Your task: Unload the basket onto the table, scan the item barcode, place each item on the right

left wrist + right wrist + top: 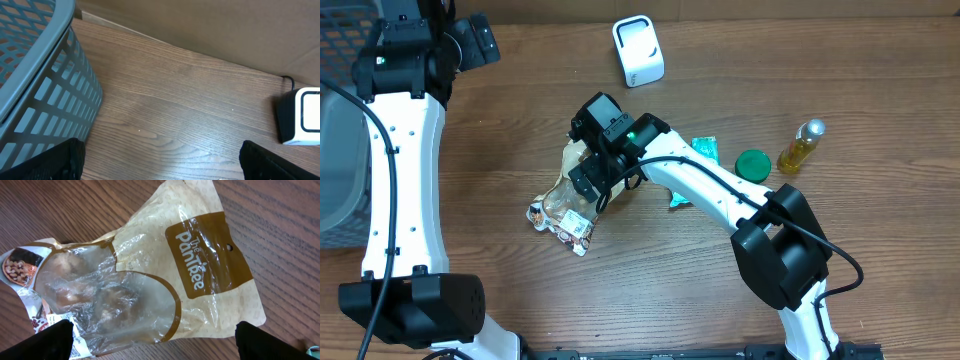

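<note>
The item is a tan and clear "The Pantree" snack bag (563, 203) lying flat on the wooden table, and it fills the right wrist view (150, 275). A white label with printed bars sits at its lower corner (576, 226). My right gripper (584, 180) hovers open just above the bag (155, 347), its fingertips (47, 342) wide apart and holding nothing. The white barcode scanner (638, 50) stands at the back of the table, and is also at the right edge of the left wrist view (302, 117). My left gripper (162, 167) is open over bare table at the back left (475, 42).
A grey mesh basket (335, 150) stands at the left edge, close beside the left gripper (45, 90). To the right of the bag are a teal packet (705, 150), a green lid (753, 165) and a small bottle of yellow oil (801, 145).
</note>
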You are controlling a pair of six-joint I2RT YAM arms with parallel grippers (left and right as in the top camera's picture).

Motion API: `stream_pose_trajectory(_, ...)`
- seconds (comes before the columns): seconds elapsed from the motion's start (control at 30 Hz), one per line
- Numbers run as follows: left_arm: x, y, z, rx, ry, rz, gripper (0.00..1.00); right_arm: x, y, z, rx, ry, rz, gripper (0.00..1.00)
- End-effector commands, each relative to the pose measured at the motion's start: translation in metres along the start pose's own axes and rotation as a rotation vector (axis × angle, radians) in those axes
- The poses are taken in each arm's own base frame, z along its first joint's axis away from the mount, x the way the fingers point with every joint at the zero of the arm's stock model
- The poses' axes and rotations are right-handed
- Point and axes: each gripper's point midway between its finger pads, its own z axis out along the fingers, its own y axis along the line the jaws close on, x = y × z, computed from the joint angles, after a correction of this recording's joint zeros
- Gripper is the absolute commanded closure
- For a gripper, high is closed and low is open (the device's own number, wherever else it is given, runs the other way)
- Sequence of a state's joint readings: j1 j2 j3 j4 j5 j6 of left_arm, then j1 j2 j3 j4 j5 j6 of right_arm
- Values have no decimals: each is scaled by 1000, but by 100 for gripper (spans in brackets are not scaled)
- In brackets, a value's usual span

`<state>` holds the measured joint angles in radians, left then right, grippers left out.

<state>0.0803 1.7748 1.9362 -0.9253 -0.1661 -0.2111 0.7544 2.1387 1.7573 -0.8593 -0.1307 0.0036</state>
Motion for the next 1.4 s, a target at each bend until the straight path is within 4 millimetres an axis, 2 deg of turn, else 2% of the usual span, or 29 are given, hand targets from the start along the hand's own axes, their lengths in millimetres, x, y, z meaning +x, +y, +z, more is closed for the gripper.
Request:
stream_pose_trajectory(0.0, -3, 3, 0, -11, -8, -18, 1, 4, -3, 3, 5, 15, 1, 0)
stream_pose_trajectory(0.33, -3, 3, 0, -11, -8, -18, 0, 2, -6, 3, 7, 6, 33, 0)
stream_pose_trajectory(0.43, -3, 3, 0, -11, -8, -18, 0, -1, -20, 1, 10, -4, 117, 0)
stream_pose_trajectory(0.8, -3, 3, 0, -11, -8, -18, 0, 15, -65, -8, 11, 52, 229, 0)
stream_pose_trajectory(1.13, -3, 3, 0, -11, -8, -18, 0, 11, -57, -13, -125, 44, 259, 0)
stream_pose_trajectory(1.37, -5, 3, 0, -9, -15, -19, 0, -2, -49, -11, -167, -7, 238, 0)
